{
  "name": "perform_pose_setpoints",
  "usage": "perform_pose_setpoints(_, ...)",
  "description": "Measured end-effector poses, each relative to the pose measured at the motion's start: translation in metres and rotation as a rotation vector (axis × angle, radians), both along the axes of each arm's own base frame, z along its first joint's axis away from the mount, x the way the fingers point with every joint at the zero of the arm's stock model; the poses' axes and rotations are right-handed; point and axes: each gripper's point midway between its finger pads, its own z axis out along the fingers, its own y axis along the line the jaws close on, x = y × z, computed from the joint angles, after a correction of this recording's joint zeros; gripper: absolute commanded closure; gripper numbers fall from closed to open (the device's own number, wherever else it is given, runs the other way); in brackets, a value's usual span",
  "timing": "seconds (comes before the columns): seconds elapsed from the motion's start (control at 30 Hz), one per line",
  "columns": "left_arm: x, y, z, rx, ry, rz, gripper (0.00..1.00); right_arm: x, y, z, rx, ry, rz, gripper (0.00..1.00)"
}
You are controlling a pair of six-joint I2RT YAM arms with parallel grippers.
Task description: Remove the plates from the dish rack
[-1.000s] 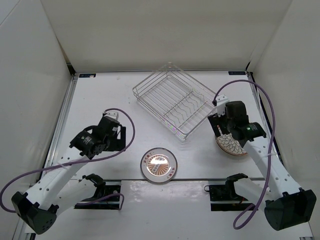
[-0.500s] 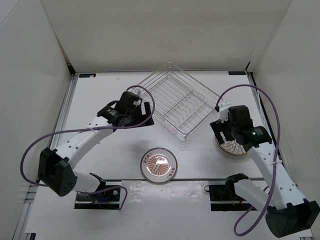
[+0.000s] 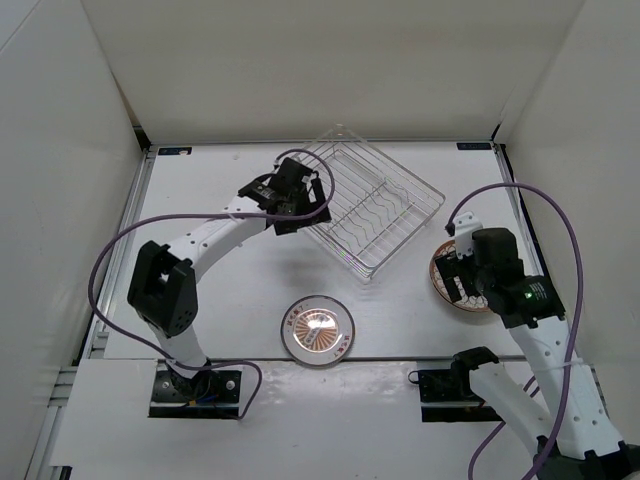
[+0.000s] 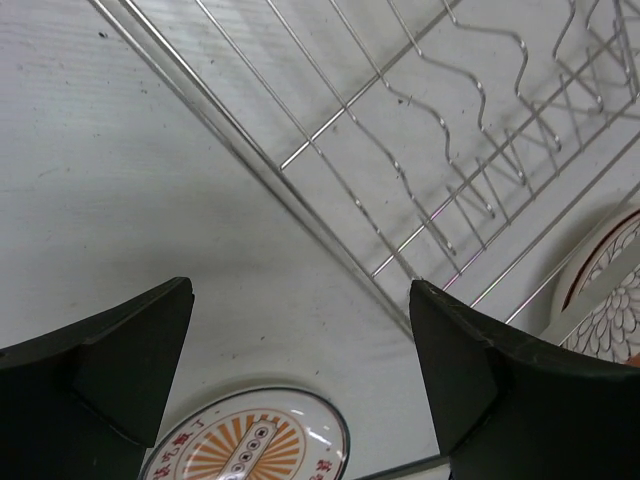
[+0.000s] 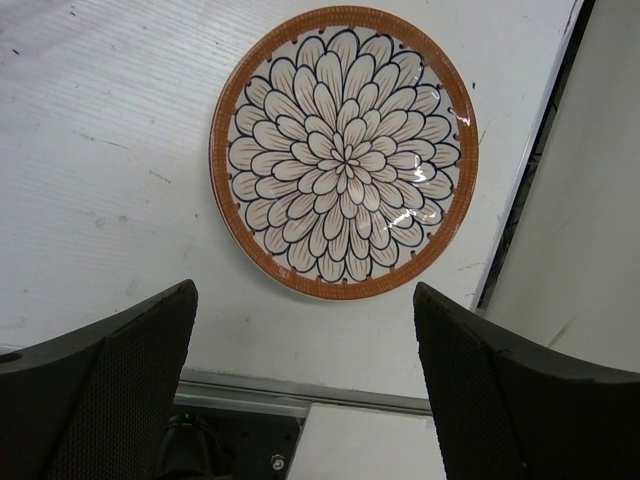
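Right, from above: my left claw (image 3: 298, 210) hangs wide apart, holding nothing, at the rack (image 3: 372, 198). My right claw (image 3: 458, 272) gapes over the petal plate (image 3: 440, 278), and the orange plate (image 3: 316, 331) lies flat on the table (image 3: 200, 300).

Left wrist: rack wires ahead.

Right wrist: the petal plate is flat below.

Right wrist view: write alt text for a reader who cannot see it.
A plate with a brown petal pattern and orange rim lies flat on the white table. Below, the right gripper holds its jaws wide apart, empty.
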Motion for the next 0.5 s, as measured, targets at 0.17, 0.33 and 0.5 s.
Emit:
perform_pose_setpoints(0.17,0.023,-0.010,0.001,0.006,-0.004,0.066,0.10,-0.006,-0.005,-0.002,-0.013,0.010,-0.015,0.10)
perform_pose_setpoints(0.33,0.026,-0.011,-0.037,0.059,0.082,0.079,0.24,-0.009,-0.007,-0.006,-0.020,0.020,-0.021,0.10)
perform_pose_setpoints(0.5,0.020,-0.007,-0.061,0.061,0.172,0.061,0.41,-0.010,-0.008,-0.007,-0.021,0.022,-0.022,0.10)
